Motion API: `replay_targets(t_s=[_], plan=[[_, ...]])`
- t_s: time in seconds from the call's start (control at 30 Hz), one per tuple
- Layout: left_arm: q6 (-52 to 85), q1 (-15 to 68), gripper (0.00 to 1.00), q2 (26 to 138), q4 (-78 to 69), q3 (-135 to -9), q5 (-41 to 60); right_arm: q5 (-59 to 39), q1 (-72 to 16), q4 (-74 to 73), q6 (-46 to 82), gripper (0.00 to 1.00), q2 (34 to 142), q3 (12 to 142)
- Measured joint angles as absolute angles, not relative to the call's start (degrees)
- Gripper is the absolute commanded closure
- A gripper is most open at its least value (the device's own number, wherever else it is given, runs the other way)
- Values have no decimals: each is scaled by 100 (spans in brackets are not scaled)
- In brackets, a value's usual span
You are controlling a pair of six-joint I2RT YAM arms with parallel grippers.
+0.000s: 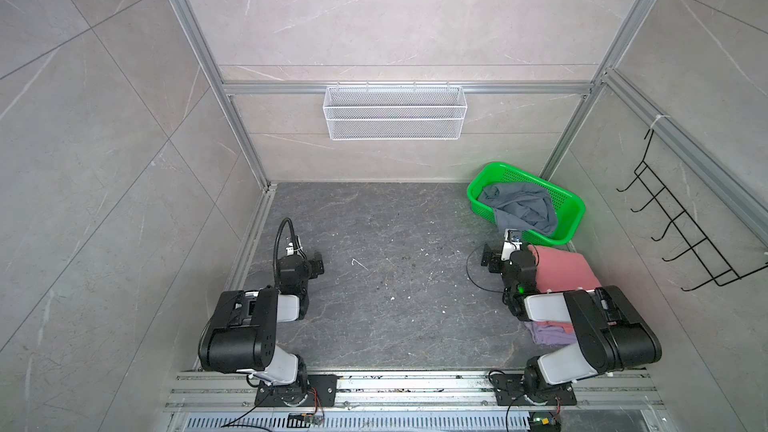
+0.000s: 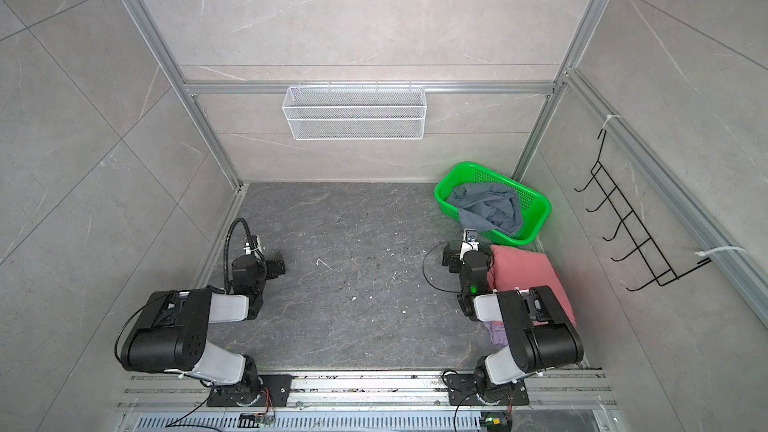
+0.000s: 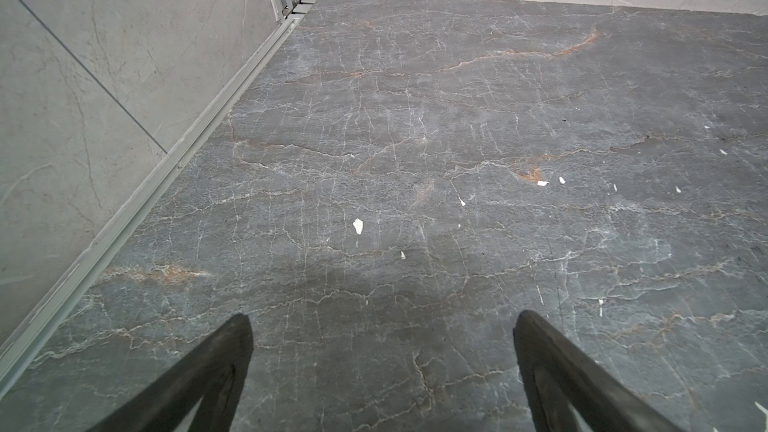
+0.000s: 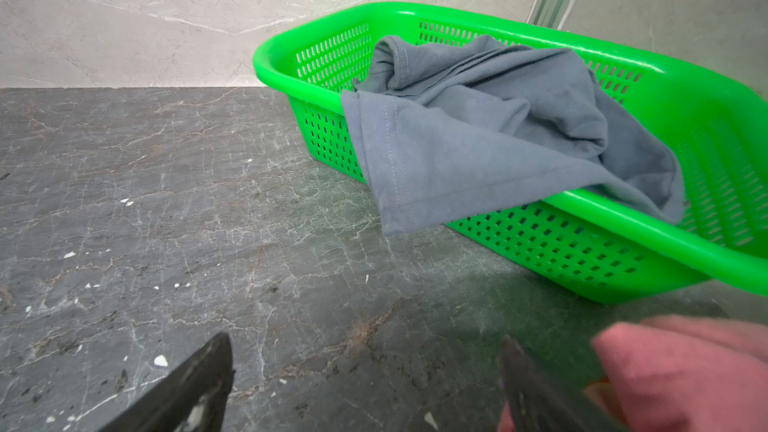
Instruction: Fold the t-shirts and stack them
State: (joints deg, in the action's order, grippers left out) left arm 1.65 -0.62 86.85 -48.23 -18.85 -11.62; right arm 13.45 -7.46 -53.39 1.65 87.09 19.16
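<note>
Step in hand, as we judge it: fetching the last shirt. With the far wall as 12 o'clock, the salmon-pink t-shirt (image 1: 561, 270) lies folded at about 4 o'clock on the bench (image 1: 374, 276). It sits on the lavender t-shirt (image 1: 548, 336), whose edge shows beneath toward 5 o'clock. We read these two as stacked. The slate blue-grey t-shirt (image 1: 521, 207) is crumpled in the green basket (image 1: 559, 195) at 2 o'clock, with one hemmed corner draped over the near rim.

Right end effector (image 4: 365, 338): jaws spread wide, nothing between them, over bare bench facing the basket. The pink shirt is just beside one finger. We cannot tell whether they touch, as the cloth is blurred there.

Left end effector (image 3: 382, 315): also wide open and empty, over bare bench at 9 o'clock, well apart from all cloth.

Next move, our judgement: the right arm advances to the draped corner, closes on the hem, lifts the shirt clear of the rim and carries it to mid-bench for spreading. Risk: the basket looks light and may drag along.
</note>
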Motion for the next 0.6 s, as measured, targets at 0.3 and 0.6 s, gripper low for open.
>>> replay_targets(t_s=[0.3, 0.6], plan=[[132, -51, 0, 8646, -4781, -1885, -1135, 1269, -746, -5041, 143, 0, 8565, 1951], [497, 676, 0, 6591, -2300, -2947, -1050, 582, -860, -2908, 523, 0, 6136, 2403]])
